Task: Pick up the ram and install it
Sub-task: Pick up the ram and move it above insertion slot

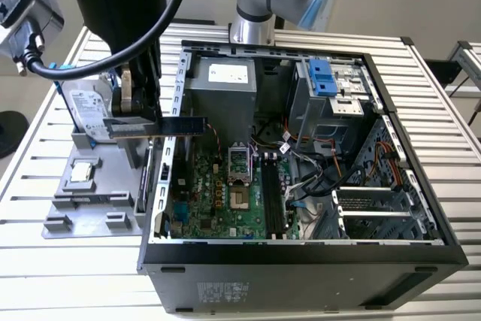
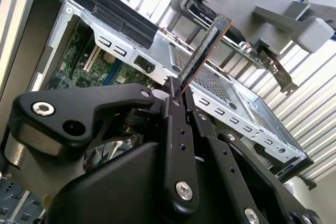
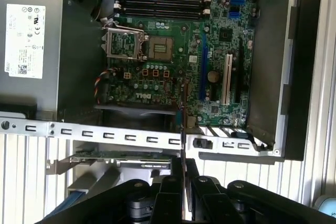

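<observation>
In the exterior view my gripper [image 1: 139,114] is shut on the ram [image 1: 176,125], a thin dark stick held level in the air. It hangs above the left wall of the open computer case [image 1: 301,249], with its free end reaching in over the motherboard [image 1: 218,197]. The black memory slots [image 1: 272,202] lie lower and toward the exterior view's right, apart from the ram. In the second wrist view the ram [image 2: 205,45] stands edge-on out of the black fingers [image 2: 176,124]. In the first wrist view the ram [image 3: 182,129] is a thin line above the gripper [image 3: 182,174], and the memory slots [image 3: 157,6] sit far across the board.
A grey fixture tray [image 1: 94,208] on the exterior view's left holds a silver hard drive [image 1: 86,107] and a small square chip [image 1: 83,173]. Inside the case are the power supply [image 1: 222,88], the processor socket [image 1: 239,163], loose cables [image 1: 312,163] and a drive cage [image 1: 334,95].
</observation>
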